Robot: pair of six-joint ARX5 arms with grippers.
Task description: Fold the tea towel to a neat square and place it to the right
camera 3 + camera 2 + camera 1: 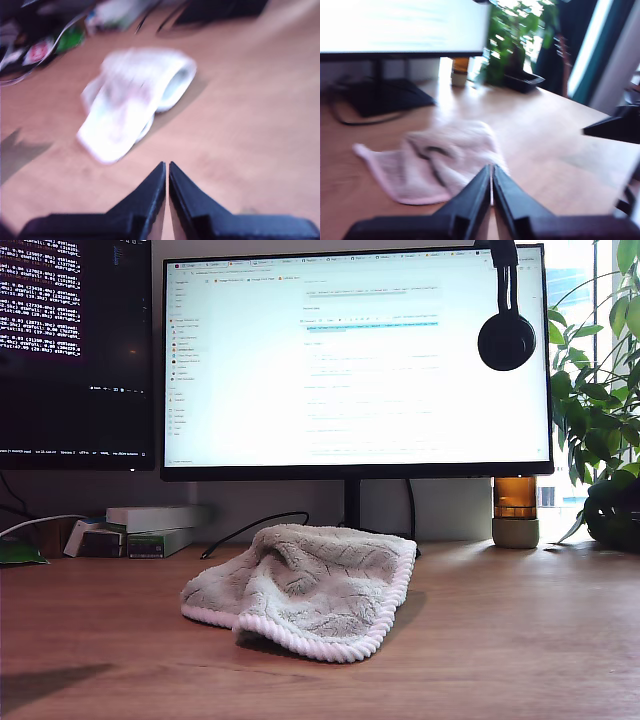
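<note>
The tea towel lies crumpled in a loose heap on the wooden desk, in front of the monitor stand, its white corded edge curling along the near side. No arm shows in the exterior view. My first gripper hangs above the desk short of the tea towel, jaws shut with nothing between them. My second gripper is also shut and empty, held off the desk at a distance from the tea towel. Both wrist views are blurred.
A wide monitor stands behind the towel, with headphones hung on its corner. An amber bottle and a potted plant sit at the exterior view's right. Boxes and cables lie at its left.
</note>
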